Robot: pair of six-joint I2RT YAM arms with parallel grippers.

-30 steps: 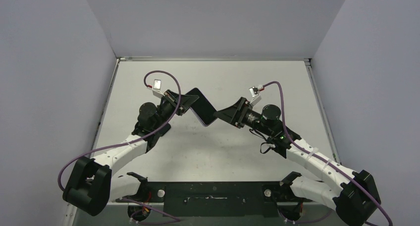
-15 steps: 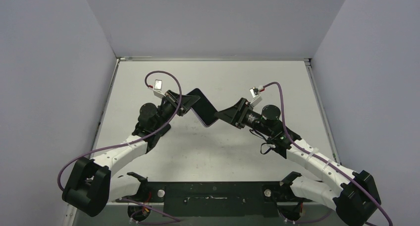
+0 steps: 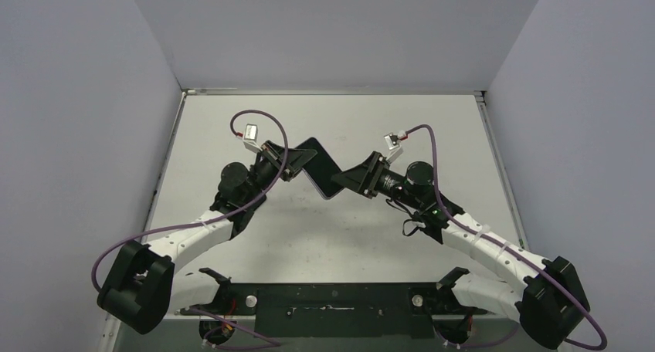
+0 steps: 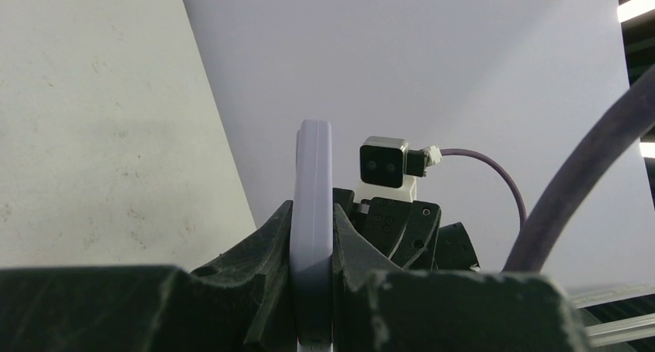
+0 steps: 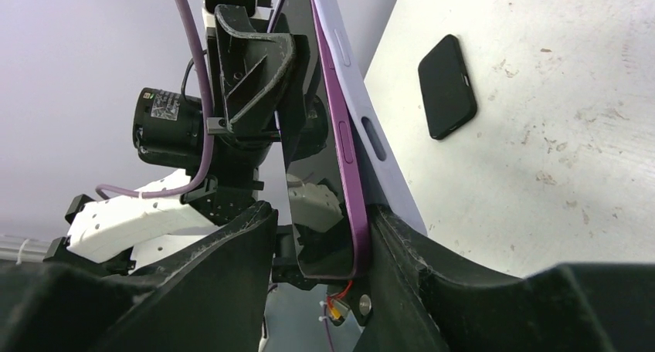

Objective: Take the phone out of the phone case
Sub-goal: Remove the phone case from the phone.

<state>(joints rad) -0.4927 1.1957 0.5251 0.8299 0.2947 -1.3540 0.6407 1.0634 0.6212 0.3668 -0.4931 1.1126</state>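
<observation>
The phone in its lavender case (image 3: 320, 167) is held on edge above the middle of the table, between both grippers. My left gripper (image 3: 296, 159) is shut on the case's edge (image 4: 312, 213), with both fingers pressed flat against it. My right gripper (image 3: 345, 184) has the phone's lower corner between its fingers. In the right wrist view the phone's purple rim (image 5: 349, 178) lies beside the lavender case wall (image 5: 386, 174). The right finger (image 5: 409, 252) is between the phone's back and the case. The left finger (image 5: 232, 252) stands off from the dark screen.
A small flat black slab (image 5: 447, 86) lies on the white table (image 3: 402, 236) beyond the phone, seen only in the right wrist view. Grey walls close the table on three sides. Purple cables loop over both wrists.
The left gripper and the phone have shifted slightly to the right, the right gripper slightly to the left. The right arm's elbow has moved a little to the left. The left grip on the case is unchanged.
</observation>
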